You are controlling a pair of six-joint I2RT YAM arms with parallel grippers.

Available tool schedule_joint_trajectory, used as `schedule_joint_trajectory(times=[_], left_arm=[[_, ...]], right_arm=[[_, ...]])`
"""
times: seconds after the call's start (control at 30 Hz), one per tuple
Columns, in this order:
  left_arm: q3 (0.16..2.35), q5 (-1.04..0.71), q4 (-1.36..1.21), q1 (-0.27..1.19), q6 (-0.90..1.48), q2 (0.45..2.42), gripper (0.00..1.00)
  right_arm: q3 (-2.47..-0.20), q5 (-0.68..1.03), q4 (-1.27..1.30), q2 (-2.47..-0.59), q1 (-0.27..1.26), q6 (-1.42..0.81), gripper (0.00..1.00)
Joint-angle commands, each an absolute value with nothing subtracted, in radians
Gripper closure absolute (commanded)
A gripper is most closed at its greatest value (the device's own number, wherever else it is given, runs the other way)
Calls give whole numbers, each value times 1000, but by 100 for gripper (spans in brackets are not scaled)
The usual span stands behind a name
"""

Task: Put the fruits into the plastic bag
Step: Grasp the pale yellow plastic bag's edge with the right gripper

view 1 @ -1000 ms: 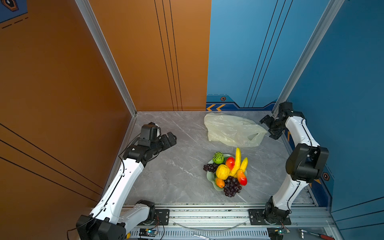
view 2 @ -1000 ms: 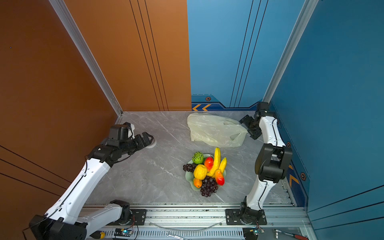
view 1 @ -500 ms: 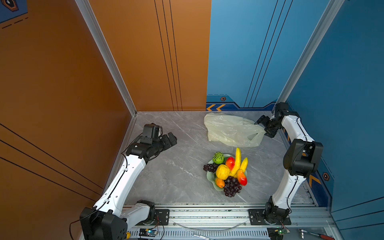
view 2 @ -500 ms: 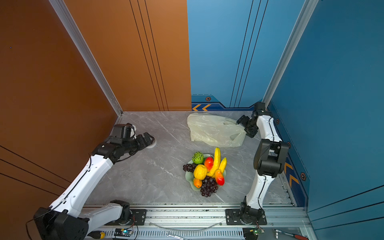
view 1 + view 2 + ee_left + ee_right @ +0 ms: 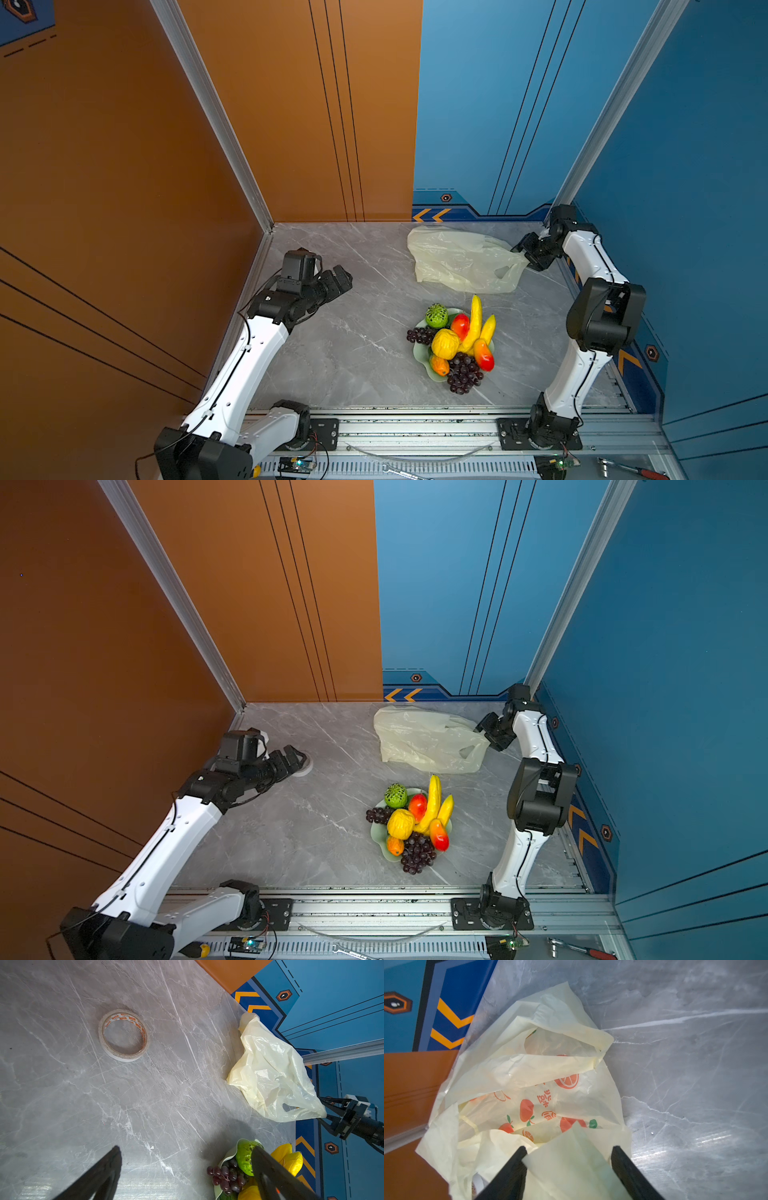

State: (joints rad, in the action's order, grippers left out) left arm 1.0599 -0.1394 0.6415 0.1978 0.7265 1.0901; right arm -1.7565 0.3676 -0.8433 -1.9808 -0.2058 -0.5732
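Bag-opening is the step in hand, by my reading. Your right gripper [image 5: 568, 1150] sits at the three o'clock edge of the plastic bag [image 5: 461, 262], fingers apart astride a loose fold by the handle, not yet pinching it. The bag lies crumpled at the table's one o'clock, twelve o'clock of the pale green dish [image 5: 417, 353], where all the fruits [image 5: 457, 336] are heaped. Your left gripper [image 5: 341, 277] hangs at nine o'clock, spread wide and empty, near a tape roll [image 5: 123, 1035]. Next you likely need to pinch that fold firmly and lift so the mouth gapes; thin film slips easily.
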Motion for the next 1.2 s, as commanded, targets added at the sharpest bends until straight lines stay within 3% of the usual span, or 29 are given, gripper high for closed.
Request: schedule_joint_trajectory(times=[0.0,0.27,0.77,1.17], left_arm=[[1037,-135,658,196,735,1065,2],[1007,-134,659,202,746,1029,2],[986,-150,676,210,729,976,2],[999,-158,679,215,717,979,2]], right_arm=[[-1741,394,-829,-1987,-206,-563,54],[-1718,420,-819,-1947,-189,-584,96],[-1603,474,-663,-1767,-60,-776,100],[-1627,518,-540,-1738,28,-925,100]])
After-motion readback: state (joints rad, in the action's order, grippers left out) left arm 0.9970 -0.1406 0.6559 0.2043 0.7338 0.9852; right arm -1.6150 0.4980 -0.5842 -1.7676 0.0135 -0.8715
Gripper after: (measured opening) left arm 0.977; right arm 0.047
